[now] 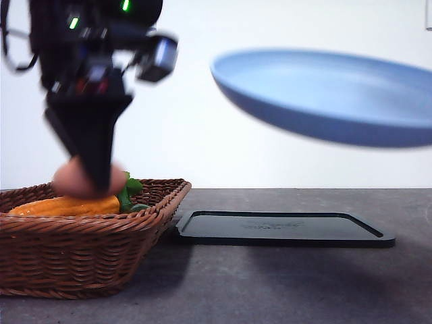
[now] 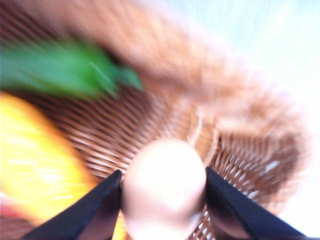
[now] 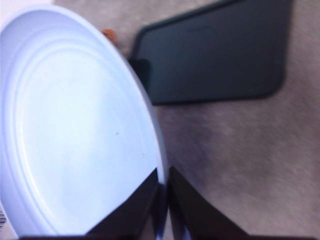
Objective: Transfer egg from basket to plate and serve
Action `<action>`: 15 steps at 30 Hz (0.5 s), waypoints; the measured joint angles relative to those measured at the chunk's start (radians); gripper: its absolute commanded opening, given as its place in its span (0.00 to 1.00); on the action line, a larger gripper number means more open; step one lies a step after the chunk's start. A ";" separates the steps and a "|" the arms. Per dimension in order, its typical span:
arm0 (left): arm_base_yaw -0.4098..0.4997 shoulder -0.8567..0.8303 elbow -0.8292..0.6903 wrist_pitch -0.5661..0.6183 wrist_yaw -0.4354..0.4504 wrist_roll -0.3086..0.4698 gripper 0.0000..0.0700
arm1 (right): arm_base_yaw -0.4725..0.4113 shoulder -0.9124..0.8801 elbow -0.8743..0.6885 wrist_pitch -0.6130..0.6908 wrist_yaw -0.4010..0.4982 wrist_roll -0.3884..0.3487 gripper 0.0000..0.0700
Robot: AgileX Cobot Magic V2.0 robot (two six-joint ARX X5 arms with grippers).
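Grey tabletop under white wall: left fingers pinch egg, right fingers clamp plate rim.

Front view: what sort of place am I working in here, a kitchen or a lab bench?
Probably a staged test bench: a bare white wall, a plain grey tabletop, and only props out, namely the wicker basket, black tray and blue plate.

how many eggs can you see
1. The egg is pinched in the left gripper just above the basket, beside the corn cob. More could be hidden low in the basket behind its near wall.
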 measured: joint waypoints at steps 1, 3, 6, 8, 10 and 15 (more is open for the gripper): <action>0.000 0.000 0.036 -0.019 0.008 -0.011 0.32 | 0.000 0.017 0.000 -0.013 0.010 -0.003 0.00; 0.000 0.000 0.106 -0.044 0.040 -0.040 0.32 | -0.001 0.059 0.000 -0.035 0.018 -0.014 0.00; -0.004 0.000 0.203 -0.030 0.140 -0.096 0.32 | -0.001 0.126 0.000 -0.045 0.009 -0.028 0.00; -0.015 0.000 0.240 0.005 0.228 -0.128 0.32 | -0.001 0.171 0.000 -0.045 -0.009 -0.038 0.00; -0.041 -0.001 0.249 0.050 0.290 -0.147 0.33 | -0.001 0.218 0.000 -0.044 -0.026 -0.050 0.00; -0.148 0.005 0.248 0.112 0.221 -0.166 0.38 | 0.000 0.317 0.001 -0.049 -0.048 -0.090 0.00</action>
